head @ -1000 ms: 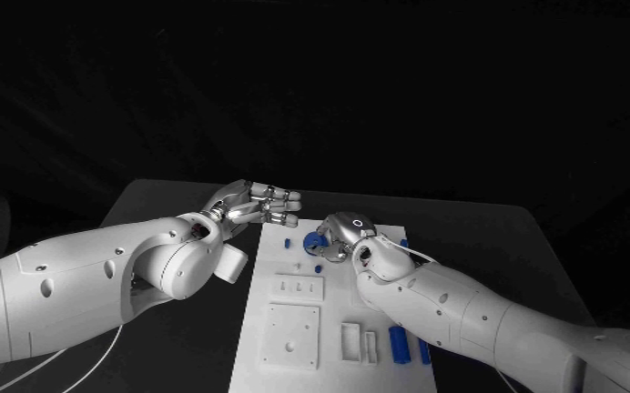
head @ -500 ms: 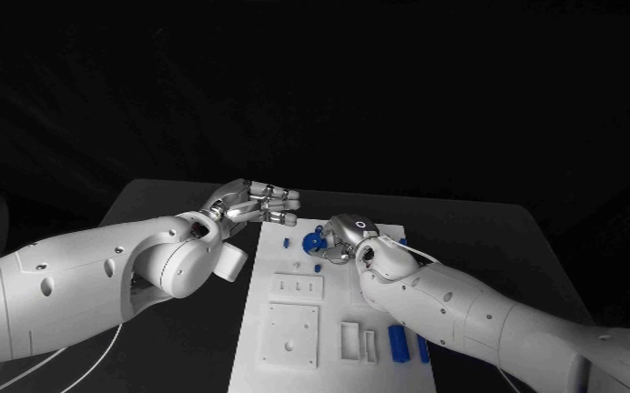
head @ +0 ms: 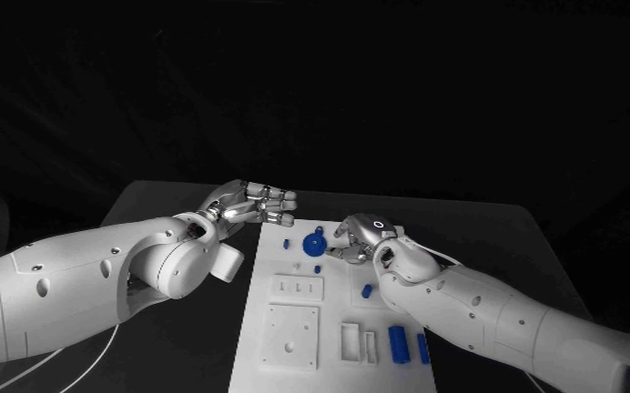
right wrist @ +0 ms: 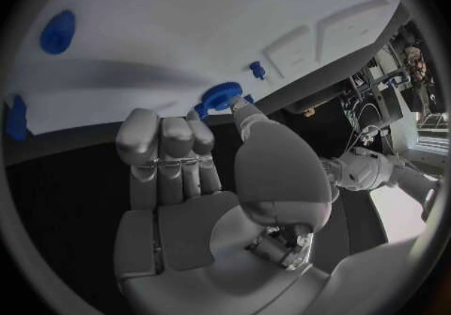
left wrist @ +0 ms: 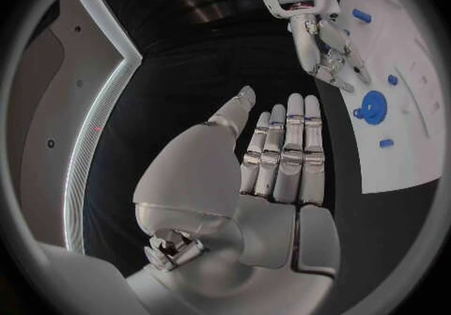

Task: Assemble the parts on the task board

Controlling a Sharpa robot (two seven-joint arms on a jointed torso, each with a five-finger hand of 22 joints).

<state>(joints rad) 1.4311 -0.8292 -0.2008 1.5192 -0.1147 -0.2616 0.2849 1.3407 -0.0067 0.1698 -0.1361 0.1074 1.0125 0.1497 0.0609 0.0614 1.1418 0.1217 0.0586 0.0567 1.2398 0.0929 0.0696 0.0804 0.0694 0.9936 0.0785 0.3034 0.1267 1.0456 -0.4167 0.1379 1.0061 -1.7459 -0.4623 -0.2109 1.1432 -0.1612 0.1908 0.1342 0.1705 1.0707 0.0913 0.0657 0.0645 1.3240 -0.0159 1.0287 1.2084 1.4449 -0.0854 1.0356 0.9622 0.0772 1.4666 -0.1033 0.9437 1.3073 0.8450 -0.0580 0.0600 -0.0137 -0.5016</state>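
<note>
Black table (head: 171,197); task board (head: 296,320) partly arm-hidden.

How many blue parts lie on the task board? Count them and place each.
6 visible: round part beside the right hand; small parts left of it, nearer than it, and mid-board; two cylinders at the near right. The hand may hide more.

A black table (head: 171,195) stands before a dark, unlit backdrop
</note>
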